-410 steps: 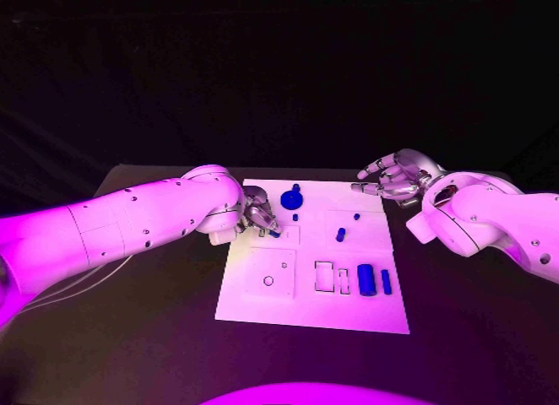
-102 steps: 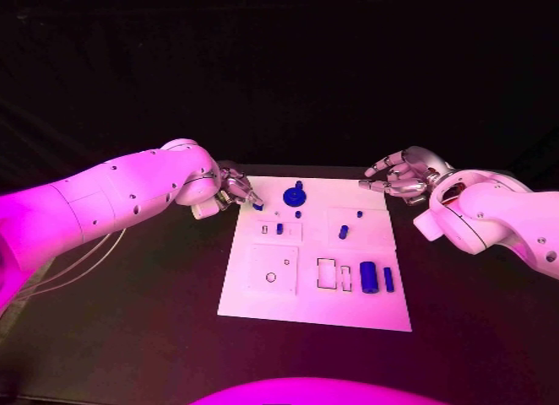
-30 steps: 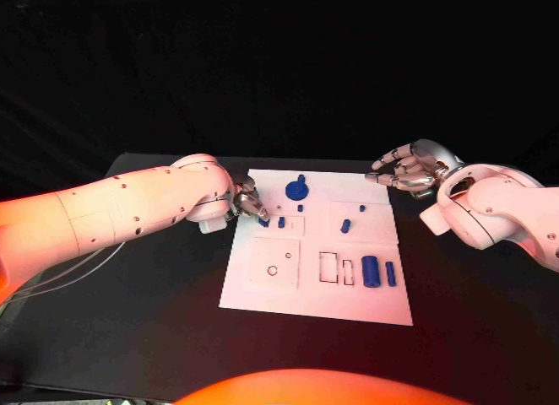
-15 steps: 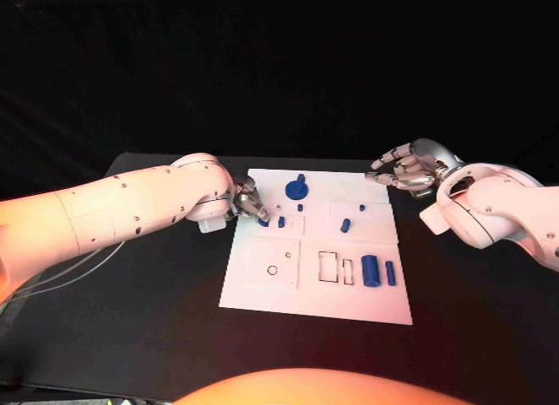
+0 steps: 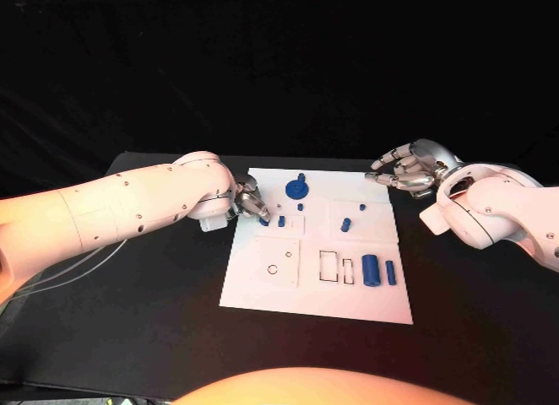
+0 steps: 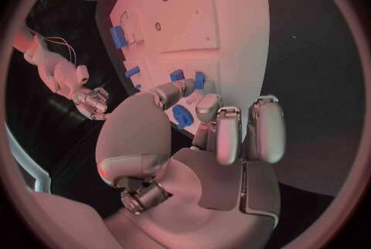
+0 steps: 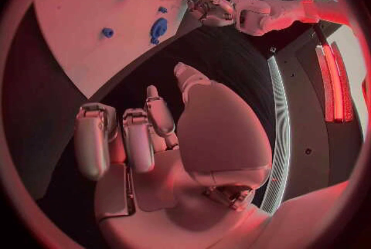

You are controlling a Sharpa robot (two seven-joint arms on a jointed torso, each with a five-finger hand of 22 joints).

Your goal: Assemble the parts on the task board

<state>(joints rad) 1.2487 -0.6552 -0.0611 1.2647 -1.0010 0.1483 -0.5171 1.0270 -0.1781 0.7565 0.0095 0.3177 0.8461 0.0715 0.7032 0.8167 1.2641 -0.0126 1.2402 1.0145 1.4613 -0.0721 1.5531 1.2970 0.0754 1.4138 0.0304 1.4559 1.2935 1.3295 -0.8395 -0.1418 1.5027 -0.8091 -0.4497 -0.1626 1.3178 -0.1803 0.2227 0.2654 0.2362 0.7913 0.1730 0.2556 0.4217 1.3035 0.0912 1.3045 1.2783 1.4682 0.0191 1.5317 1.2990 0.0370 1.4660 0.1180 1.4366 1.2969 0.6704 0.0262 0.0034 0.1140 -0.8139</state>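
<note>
Table: black table point(image 5: 133, 337), matte top, far edge straight, far corners visible left and right.
Backdrop: dark cloth-like black behind the far edge, no detail readable.
Light: warm orange-red wash over the scene.
Right wrist view: two glowing red vertical strips point(image 7: 334, 76) beside a pale curved band point(image 7: 280, 131).

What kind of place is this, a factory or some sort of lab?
Probably a robotics test lab, not a factory. A black table stands before dark drapes, holding a white task board with small blue parts, and the robot's left hand works at it.
</note>
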